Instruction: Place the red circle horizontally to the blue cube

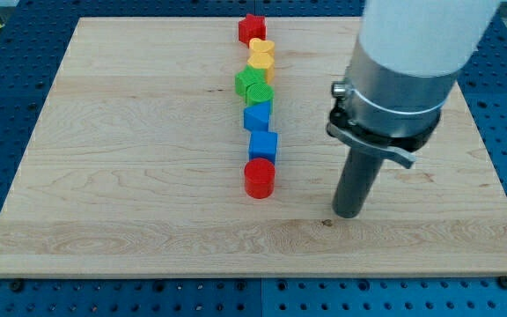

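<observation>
A broad wooden board (130, 176) on a blue perforated bench (7, 35) is shown, with a single column of small coloured blocks running down its middle. No gripper is carried by the arm: a straight dark rod is fitted, and my tip (348, 214) is seen resting on bare wood at the view's lower right, well apart from every block and holding nothing.

The red circle (259, 178) is found at the bottom end of the column, touching or all but touching the blue cube (263, 145) just above it. It is judged to be a light, rigid, low cylinder that will slide readily on the smooth wood; being round, it is likely to roll off the rod sideways unless it is pushed through its centre. Nothing can be gripped, so contact is best made on its curved side wall, at the face opposite the intended direction of travel.

Above the cube, a second blue block (256, 117) of unclear shape, two green blocks (252, 85) pressed together, a yellow block (260, 60), a yellow heart (261, 47) and a red star (251, 28) are stacked towards the view's top. Open wood lies on both sides of the column, so no obstacle is seen in the lane beside the cube. The cube itself is judged the main hazard: it could be nudged out of line by any push made too close to it.
</observation>
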Controlling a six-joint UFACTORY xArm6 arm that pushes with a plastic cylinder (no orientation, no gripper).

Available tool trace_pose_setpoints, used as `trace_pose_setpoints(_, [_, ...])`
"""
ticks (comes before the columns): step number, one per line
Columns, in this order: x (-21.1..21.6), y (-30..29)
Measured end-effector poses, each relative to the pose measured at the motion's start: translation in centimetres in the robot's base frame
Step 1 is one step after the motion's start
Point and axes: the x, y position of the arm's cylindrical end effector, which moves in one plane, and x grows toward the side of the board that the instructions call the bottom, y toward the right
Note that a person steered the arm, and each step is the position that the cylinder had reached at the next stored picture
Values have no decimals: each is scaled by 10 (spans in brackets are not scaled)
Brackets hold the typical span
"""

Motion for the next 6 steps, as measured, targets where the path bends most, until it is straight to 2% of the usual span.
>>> trace_pose_setpoints(2, [20, -62])
trace_pose_setpoints(3, [12, -68])
trace_pose_setpoints(4, [-21, -95])
trace_pose_setpoints(5, [-23, -96])
trace_pose_setpoints(6, [-20, -129])
